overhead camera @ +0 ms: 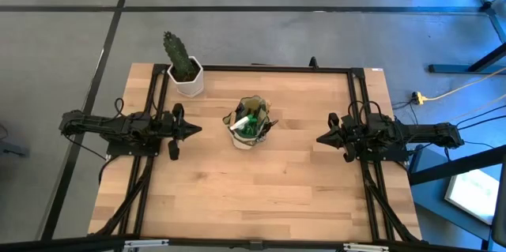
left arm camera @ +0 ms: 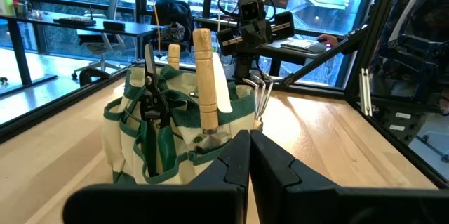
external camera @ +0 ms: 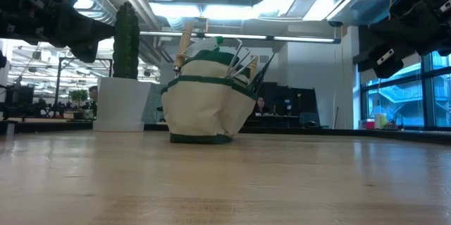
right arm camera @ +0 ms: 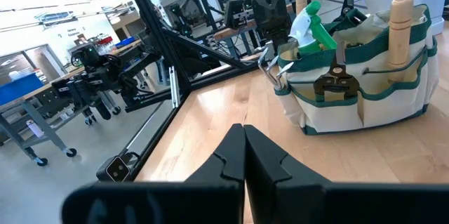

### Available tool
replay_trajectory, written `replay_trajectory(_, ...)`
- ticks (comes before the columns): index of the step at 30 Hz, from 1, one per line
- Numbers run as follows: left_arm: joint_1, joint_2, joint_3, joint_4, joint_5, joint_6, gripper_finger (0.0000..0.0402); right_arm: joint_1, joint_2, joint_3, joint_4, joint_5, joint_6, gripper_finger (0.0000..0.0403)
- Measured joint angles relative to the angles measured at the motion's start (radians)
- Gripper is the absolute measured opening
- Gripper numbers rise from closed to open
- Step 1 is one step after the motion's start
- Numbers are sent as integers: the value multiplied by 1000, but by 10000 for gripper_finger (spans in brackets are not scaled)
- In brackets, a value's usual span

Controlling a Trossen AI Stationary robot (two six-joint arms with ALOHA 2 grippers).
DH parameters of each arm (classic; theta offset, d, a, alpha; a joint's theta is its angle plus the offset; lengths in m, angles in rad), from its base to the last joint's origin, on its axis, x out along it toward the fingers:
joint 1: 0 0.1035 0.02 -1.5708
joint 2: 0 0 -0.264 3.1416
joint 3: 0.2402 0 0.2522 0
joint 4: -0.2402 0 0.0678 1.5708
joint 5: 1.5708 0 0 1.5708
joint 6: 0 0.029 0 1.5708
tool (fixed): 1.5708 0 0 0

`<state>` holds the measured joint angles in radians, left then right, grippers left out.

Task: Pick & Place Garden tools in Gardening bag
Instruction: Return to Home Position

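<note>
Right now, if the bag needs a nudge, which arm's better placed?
Left, probably: the left gripper sits nearer the gardening bag than the right gripper. Both are shut and clear of it.

The left gripper [overhead camera: 192, 129] and the right gripper [overhead camera: 322, 138] hang above the surface [overhead camera: 237, 197] at their own sides, well apart, tips pointing toward each other, each with its fingers [left arm camera: 231, 171] pressed together.

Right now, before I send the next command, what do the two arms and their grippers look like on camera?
The left arm and right arm are both black, slim and jointed, with thin dark cables looping along them. The left gripper and right gripper each have two matte black, wedge-shaped fingers that taper to a point.
</note>
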<state>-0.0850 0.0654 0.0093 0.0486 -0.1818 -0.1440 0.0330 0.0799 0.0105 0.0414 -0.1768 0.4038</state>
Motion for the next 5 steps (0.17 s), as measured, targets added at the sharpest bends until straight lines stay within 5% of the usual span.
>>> replay_trajectory(5,0,0,0,0,0,0,4,0,0,0,0,0,0,1)
